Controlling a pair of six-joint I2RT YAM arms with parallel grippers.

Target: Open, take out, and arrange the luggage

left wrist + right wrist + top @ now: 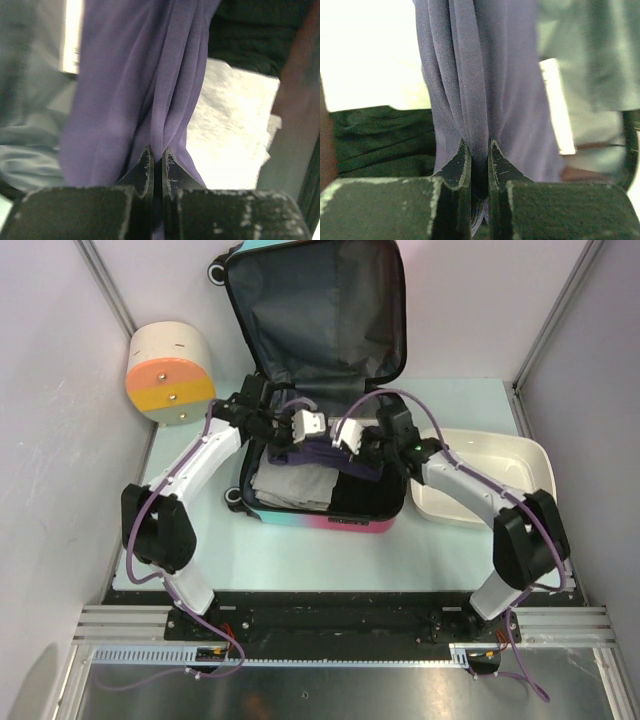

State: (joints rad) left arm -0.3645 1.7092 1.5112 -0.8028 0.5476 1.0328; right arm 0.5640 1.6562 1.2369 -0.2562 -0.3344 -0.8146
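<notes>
The luggage (330, 522) lies open on the table, its lid (320, 310) standing up at the back with dark grey lining. Inside are a purple cloth (318, 452), a pale grey folded cloth (290, 485) and dark cloth at the right. My left gripper (308, 426) is shut on the purple cloth (135, 90), pinched between its tips. My right gripper (347, 434) is shut on the same purple cloth (485, 85). Both grippers hang over the open case, close together, holding the cloth between them.
A white rectangular basin (480, 480) stands right of the case. A cream-and-orange rounded drawer box (170, 375) stands at the back left. Grey walls close in both sides. Light table surface (300, 560) lies in front of the case.
</notes>
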